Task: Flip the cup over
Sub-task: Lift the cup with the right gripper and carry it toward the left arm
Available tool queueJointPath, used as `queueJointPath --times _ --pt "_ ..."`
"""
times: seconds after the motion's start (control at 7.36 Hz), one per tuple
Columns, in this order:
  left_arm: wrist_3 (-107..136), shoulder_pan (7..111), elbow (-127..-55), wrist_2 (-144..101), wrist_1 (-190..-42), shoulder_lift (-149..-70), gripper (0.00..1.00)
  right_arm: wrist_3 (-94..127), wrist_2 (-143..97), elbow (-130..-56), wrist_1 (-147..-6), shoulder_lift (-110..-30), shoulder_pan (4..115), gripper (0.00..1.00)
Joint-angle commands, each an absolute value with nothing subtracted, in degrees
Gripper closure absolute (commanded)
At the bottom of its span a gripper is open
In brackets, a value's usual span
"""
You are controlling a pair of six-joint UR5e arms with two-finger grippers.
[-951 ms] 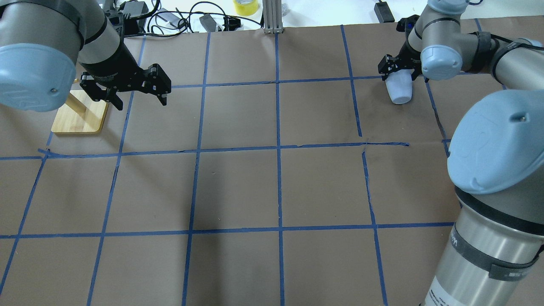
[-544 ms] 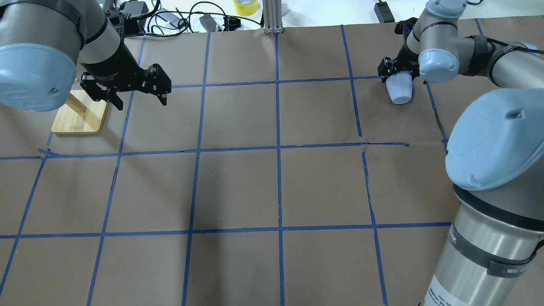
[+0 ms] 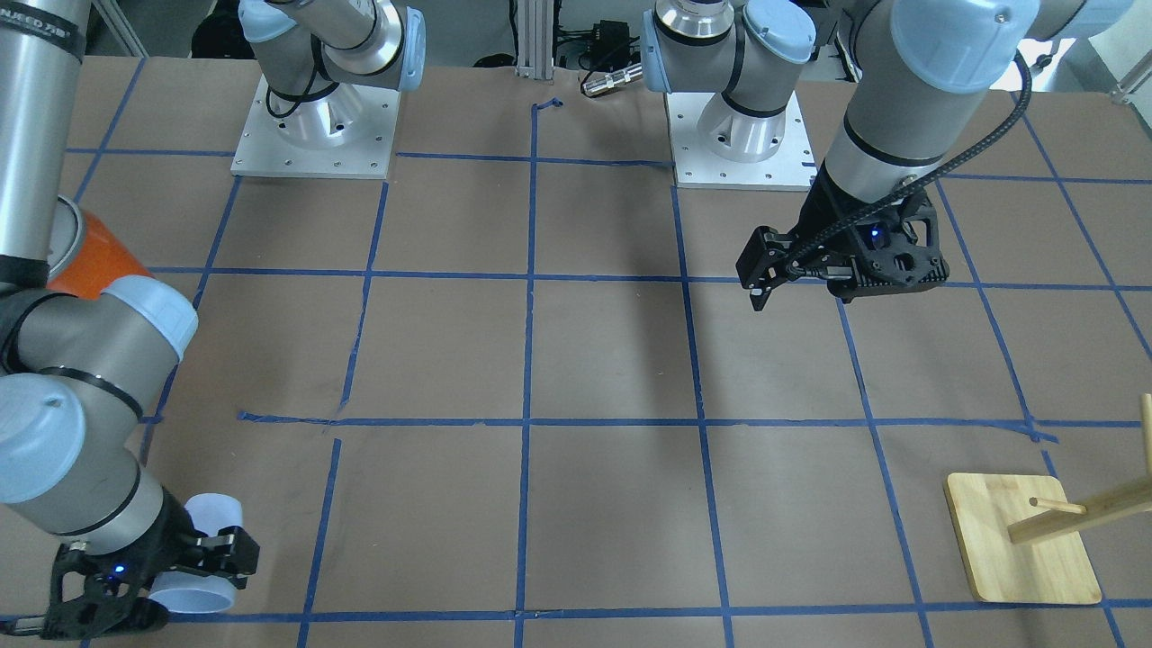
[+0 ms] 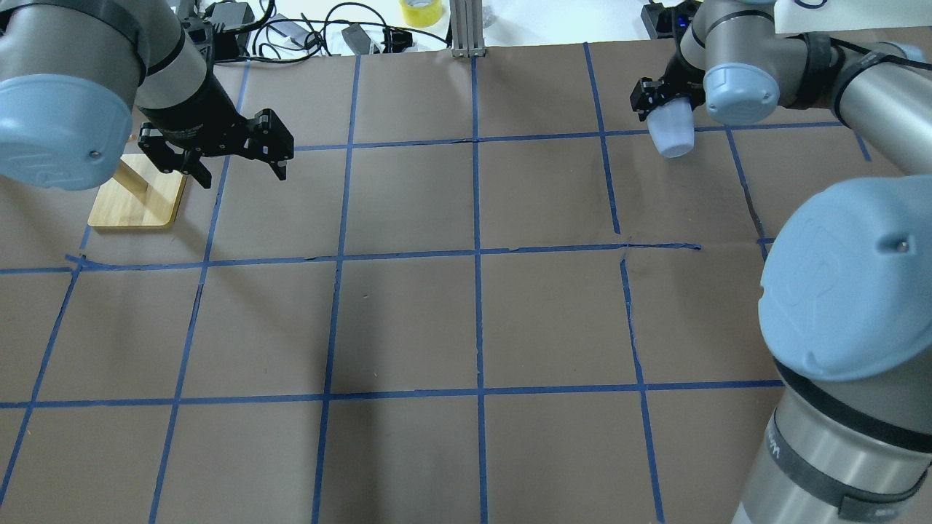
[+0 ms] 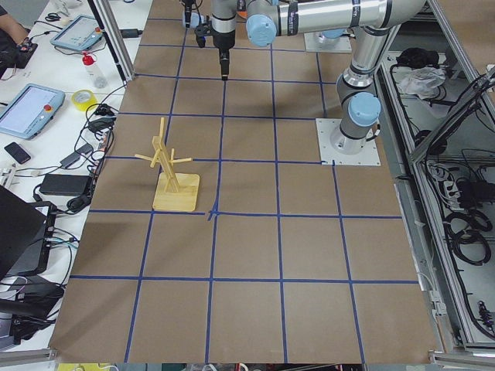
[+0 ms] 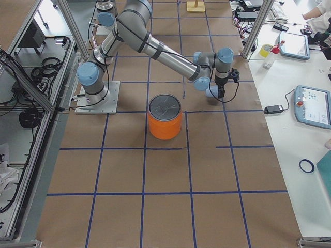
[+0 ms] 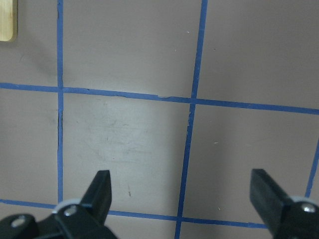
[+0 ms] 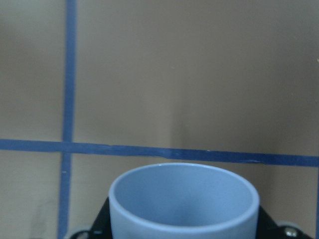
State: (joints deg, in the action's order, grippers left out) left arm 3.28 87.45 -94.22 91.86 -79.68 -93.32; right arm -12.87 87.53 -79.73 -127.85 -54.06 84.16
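The right gripper (image 4: 664, 109) is clamped on the cup (image 4: 671, 136), held tilted at the far right of the table (image 4: 553, 313); the grasp looks done; 2 steps seem left, turning it over and setting it down; the left gripper (image 4: 240, 173) hangs spread wide, holding nothing.

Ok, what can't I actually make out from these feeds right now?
Grip on the cup: in the right wrist view the cup covers the fingers of the right gripper; overhead, the wrist joint hides one side.
Cup clear of the table or not: exterior right view, too small.
Orange can: front-facing view, mostly behind the right arm.
Wooden rack: overhead, left arm hides its pegs; front-facing, cut off by the edge.
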Motion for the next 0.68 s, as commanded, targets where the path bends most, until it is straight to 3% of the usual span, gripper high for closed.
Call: queueJointPath --times 0.0,0.27,0.54 --pt "3.34 87.36 -94.22 92.02 -79.28 -93.51 0.00 -14.32 87.45 -79.89 -127.97 -55.81 94.69 0.87" --pt "3.25 86.40 -93.78 91.93 -78.67 -93.69 0.00 -19.90 87.54 -79.89 -128.93 -55.55 105.69 0.89" --pt "0.99 85.70 -93.34 91.93 -78.75 -93.69 0.00 -33.07 87.10 -81.46 -128.85 -55.64 111.24 0.84"
